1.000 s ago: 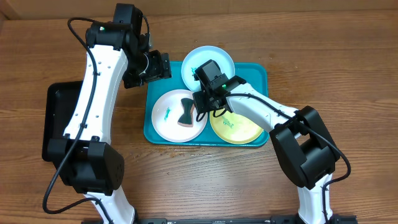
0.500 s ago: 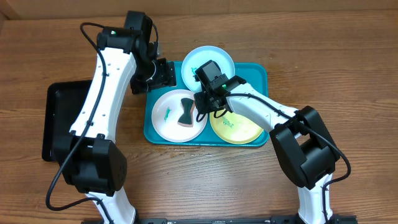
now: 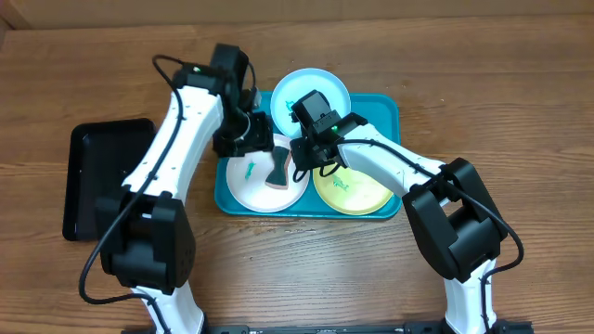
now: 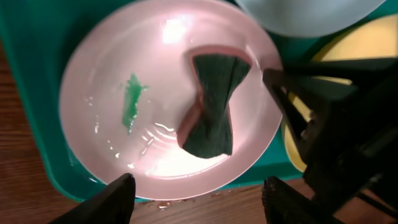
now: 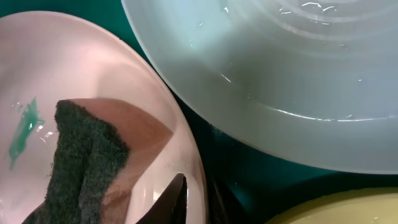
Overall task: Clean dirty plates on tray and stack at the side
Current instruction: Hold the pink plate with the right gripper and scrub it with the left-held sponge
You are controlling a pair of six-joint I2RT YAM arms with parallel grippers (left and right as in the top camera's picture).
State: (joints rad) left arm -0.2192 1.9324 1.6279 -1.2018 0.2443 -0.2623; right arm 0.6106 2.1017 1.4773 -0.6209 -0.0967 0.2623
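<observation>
R end effector (image 3: 299,165) at white plate (image 3: 247,187) rim, nr sponge (image 3: 277,169).

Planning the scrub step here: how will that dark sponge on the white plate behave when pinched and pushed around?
The sponge is cinched at its waist, so it probably squashes and flexes rather than staying stiff. Its thin, fibrous look suggests it is light. Water beads on the white plate suggest it may slide easily.
</observation>
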